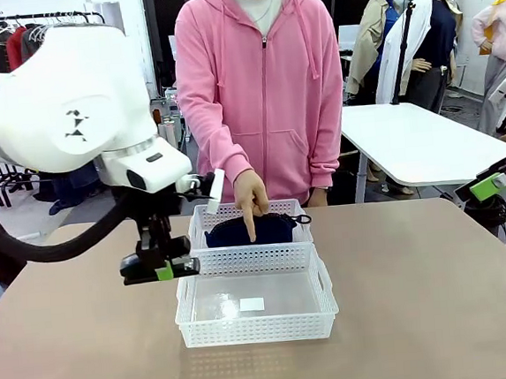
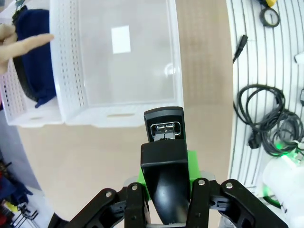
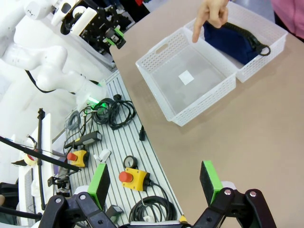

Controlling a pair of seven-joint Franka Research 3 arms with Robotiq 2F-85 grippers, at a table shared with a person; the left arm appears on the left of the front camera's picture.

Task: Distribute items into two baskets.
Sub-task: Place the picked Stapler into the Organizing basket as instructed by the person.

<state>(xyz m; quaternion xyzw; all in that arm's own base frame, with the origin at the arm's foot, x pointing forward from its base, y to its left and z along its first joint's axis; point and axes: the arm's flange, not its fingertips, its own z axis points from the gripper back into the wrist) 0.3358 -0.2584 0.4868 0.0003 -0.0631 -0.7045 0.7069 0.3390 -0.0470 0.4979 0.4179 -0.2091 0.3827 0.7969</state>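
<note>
black stapler (image 2: 164,142) is held pinched in the left gripper (image 1: 158,270) just beside the empty larger basket (image 1: 186,312) (navy pouch (image 1: 237,232) already in the smaller basket (image 1: 204,217)), so a short carry over the rim seems needed.

what the table holds, counted

two white plastic lattice-sided baskets: a nearer basket (image 1: 256,311) and a farther basket (image 1: 210,220). one soft dark navy zippered pouch (image 1: 239,231). one small black hand stapler (image 2: 164,137). two black robot grippers with green pads: a left gripper (image 1: 161,270) and a right gripper (image 3: 154,183). one person's pointing hand (image 1: 250,195).
</note>
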